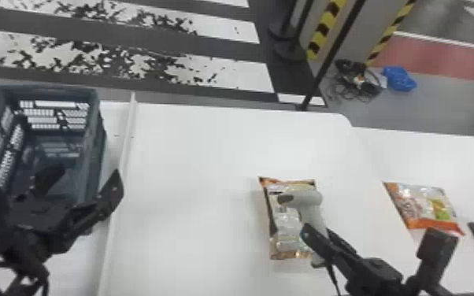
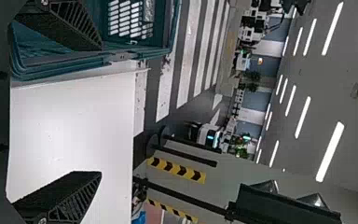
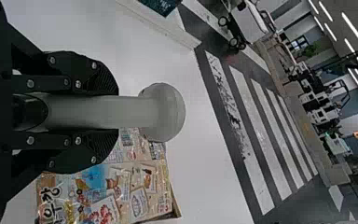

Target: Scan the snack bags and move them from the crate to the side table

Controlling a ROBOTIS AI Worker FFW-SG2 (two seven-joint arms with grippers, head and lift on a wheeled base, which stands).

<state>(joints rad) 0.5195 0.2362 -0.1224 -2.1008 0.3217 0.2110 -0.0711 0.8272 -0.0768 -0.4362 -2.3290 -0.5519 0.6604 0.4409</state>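
From where I stand, the crate [image 1: 61, 89] sits at the far left, with a raised strip [image 1: 126, 137] running front to back just right of it. Right of that strip spreads the main table [image 1: 193, 165], and toward its right side lies one snack bag [image 1: 283, 236]. Over that bag is the scanner [image 1: 301, 198] — held in the right gripper [image 1: 319, 233]. Farther right, on the side table [image 1: 437, 157], lies a second snack bag [image 1: 427, 206], close to where the two tables meet. Behind the tables is the floor [image 1: 228, 43] — and on it, beyond the side table, cables [image 1: 350, 84] lie left of a bundle [image 1: 399, 78].
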